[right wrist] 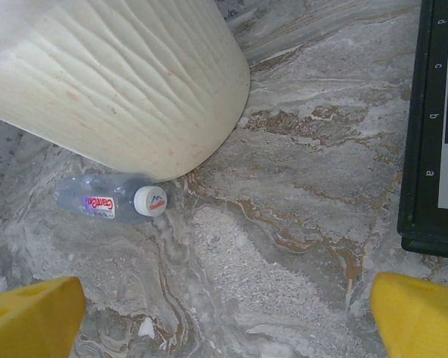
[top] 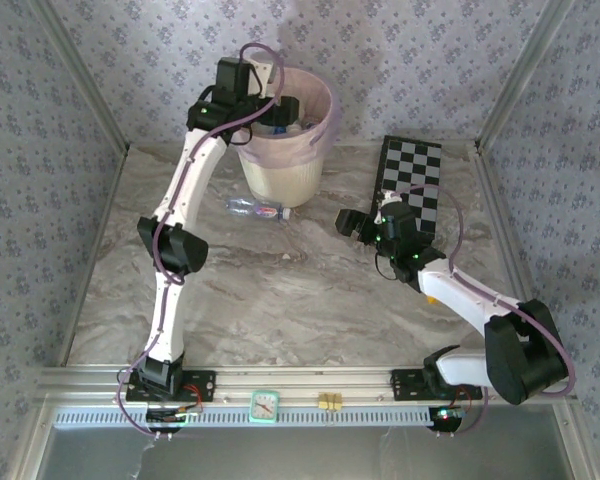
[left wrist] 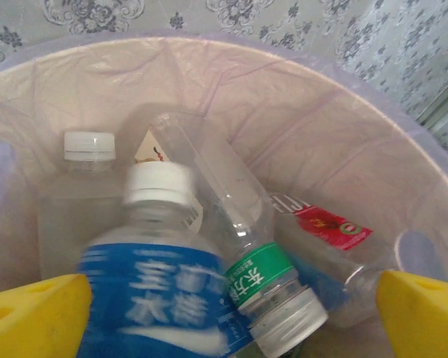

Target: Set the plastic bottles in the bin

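From above, we see the left gripper (top: 283, 108) hanging over the mouth of the bin (top: 280, 178), which stands at the twelve o'clock edge of the table (top: 280, 300). In the left wrist view its yellow fingers (left wrist: 30, 317) sit wide apart at the lower corners, touching nothing. Between them a blue-labelled bottle (left wrist: 153, 298) shows blurred inside the bin, its white cap towards twelve o'clock. At its four o'clock lies a green-labelled bottle (left wrist: 263, 277), cap pointing to five o'clock. A red-labelled bottle (left wrist: 325, 224) lies at three o'clock. At ten o'clock a clear white-capped bottle (left wrist: 86, 190) stands against the pink liner (left wrist: 321, 97).

A stray bottle (top: 252, 208) lies on its side on the table at the bin's seven o'clock, just beside the base. We cannot tell whether the two touch.

The right gripper (top: 353, 225) hovers above bare marble at the bin's four o'clock, near the checkerboard (top: 412, 185). In the right wrist view its yellow fingertips (right wrist: 30, 317) are spread with nothing between them, and the stray bottle lies at eleven o'clock.
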Controlling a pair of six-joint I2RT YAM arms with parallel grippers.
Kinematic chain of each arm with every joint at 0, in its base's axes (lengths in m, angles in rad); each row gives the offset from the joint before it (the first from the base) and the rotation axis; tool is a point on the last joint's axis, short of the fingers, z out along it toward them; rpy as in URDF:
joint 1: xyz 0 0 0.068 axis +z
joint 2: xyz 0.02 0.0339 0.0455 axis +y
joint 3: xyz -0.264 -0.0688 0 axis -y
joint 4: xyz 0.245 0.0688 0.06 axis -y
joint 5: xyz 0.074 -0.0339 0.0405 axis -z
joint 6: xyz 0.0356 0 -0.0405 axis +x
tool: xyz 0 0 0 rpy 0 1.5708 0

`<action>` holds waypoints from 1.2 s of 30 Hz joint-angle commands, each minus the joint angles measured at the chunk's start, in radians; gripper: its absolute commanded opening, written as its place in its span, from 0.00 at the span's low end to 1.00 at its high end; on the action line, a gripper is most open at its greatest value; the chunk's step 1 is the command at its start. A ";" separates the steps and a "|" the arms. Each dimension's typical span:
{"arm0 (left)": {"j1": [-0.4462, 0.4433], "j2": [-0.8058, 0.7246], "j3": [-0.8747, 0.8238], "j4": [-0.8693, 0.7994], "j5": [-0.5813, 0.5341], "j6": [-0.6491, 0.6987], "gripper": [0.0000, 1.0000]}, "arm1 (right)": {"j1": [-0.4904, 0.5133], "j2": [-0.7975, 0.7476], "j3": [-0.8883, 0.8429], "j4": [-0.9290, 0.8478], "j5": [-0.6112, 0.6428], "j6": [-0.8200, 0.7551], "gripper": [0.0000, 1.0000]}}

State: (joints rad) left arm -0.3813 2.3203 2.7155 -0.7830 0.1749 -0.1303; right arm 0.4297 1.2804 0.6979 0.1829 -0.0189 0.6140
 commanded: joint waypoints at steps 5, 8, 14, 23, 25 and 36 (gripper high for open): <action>-0.002 -0.200 -0.125 0.113 0.031 -0.012 0.99 | -0.004 0.012 0.010 -0.011 0.002 -0.004 1.00; -0.003 -0.300 -0.306 0.222 0.016 -0.013 0.99 | -0.004 0.024 0.014 -0.006 -0.005 0.000 1.00; 0.002 -0.558 -0.755 0.540 -0.084 -0.014 1.00 | -0.001 0.055 0.030 0.006 -0.028 0.006 1.00; 0.095 -0.825 -1.359 0.901 -0.274 -0.124 1.00 | 0.015 0.118 0.087 0.008 -0.049 0.007 1.00; 0.128 -0.827 -1.427 0.911 -0.270 -0.164 1.00 | 0.020 0.129 0.101 0.001 -0.049 0.007 1.00; 0.207 -0.590 -1.578 0.974 -0.040 -0.166 1.00 | 0.057 0.158 0.147 -0.043 -0.031 0.007 1.00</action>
State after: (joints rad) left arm -0.1837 1.6802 1.1423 0.1280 0.0505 -0.2836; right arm 0.4763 1.4277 0.8089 0.1741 -0.0574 0.6144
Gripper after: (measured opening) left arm 0.996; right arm 0.998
